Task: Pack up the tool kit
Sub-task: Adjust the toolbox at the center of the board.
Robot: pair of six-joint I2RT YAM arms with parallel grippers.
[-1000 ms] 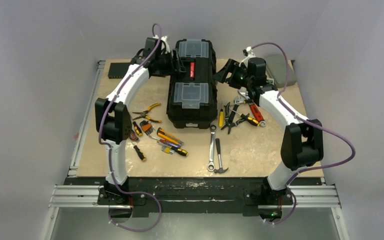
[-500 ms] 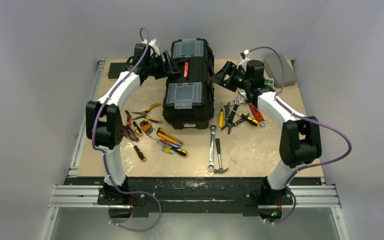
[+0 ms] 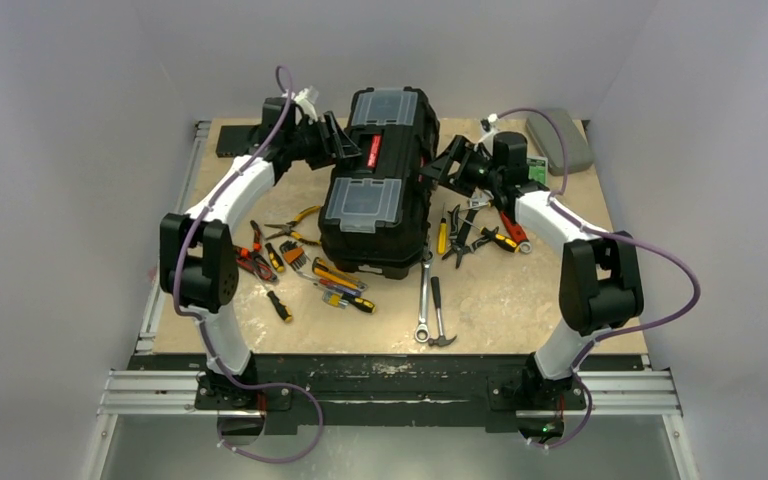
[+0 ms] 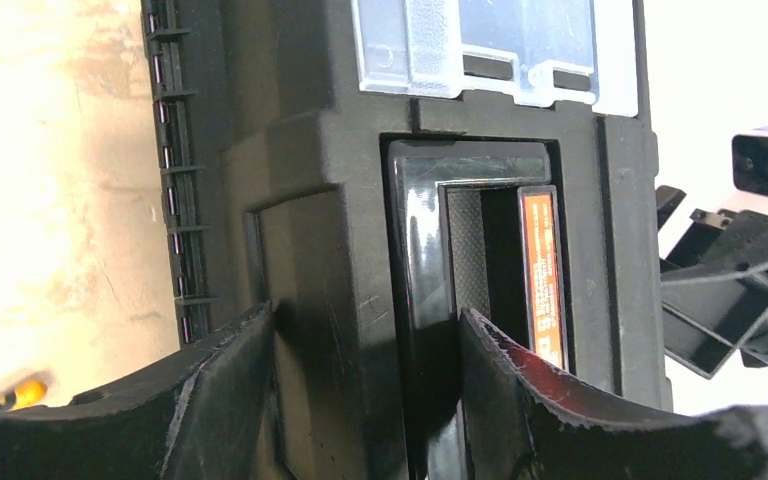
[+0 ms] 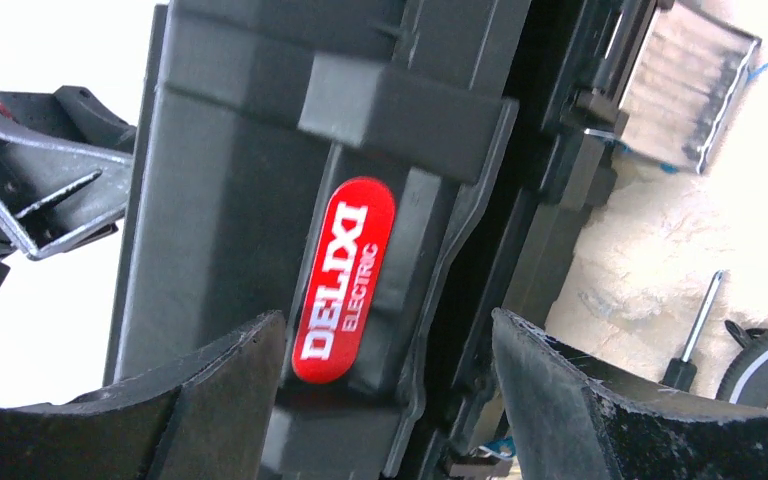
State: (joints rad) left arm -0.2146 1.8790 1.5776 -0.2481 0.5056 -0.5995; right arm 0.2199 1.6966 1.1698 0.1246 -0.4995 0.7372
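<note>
Both end effectors, left and right, grip the toolbox (tilted) from opposite sides.

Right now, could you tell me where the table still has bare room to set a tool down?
Bare board lies along the near edge between the hammer and the right arm, and at the near-left corner. It is crowded left of the toolbox and around the pliers on its right.

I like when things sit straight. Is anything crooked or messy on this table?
Yes. The black toolbox sits crooked, tipped toward the left, with the left gripper and right gripper on either side of it. Small tools lie scattered loose on the table, not yet packed.
</note>
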